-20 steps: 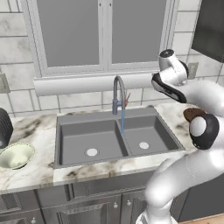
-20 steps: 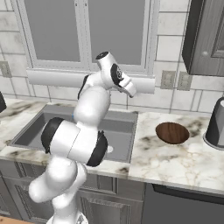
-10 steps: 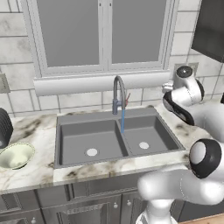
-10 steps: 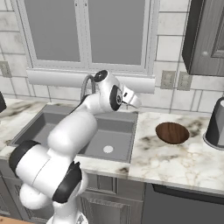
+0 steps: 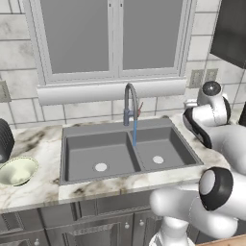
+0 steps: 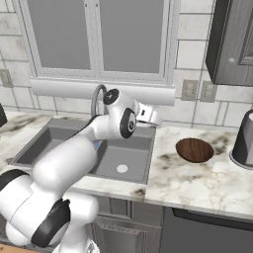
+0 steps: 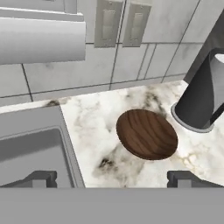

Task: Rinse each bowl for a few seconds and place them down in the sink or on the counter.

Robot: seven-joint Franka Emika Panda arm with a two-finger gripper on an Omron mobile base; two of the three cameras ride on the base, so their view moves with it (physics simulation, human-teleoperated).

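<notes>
The gripper (image 7: 112,178) has its fingers spread wide with nothing between them, hanging over the counter (image 7: 100,144) just right of the sink (image 7: 35,144). Right ahead of it sits the brown bowl (image 7: 147,134): shallow, wide, dark reddish-brown with a wood-grain look, lying flat on the white marble with brown-grey veins. A dark grey cylinder-shaped container (image 7: 202,94) stands just beside the bowl, toward the wall. Over on the far left of the counter there's the other bowl (image 5: 17,170), pale cream-green and deeper, resting next to a black ribbed thing (image 5: 5,140). The sink is matte grey with two basins, and a thin stream of water (image 5: 135,131) runs from the faucet (image 5: 130,102).
</notes>
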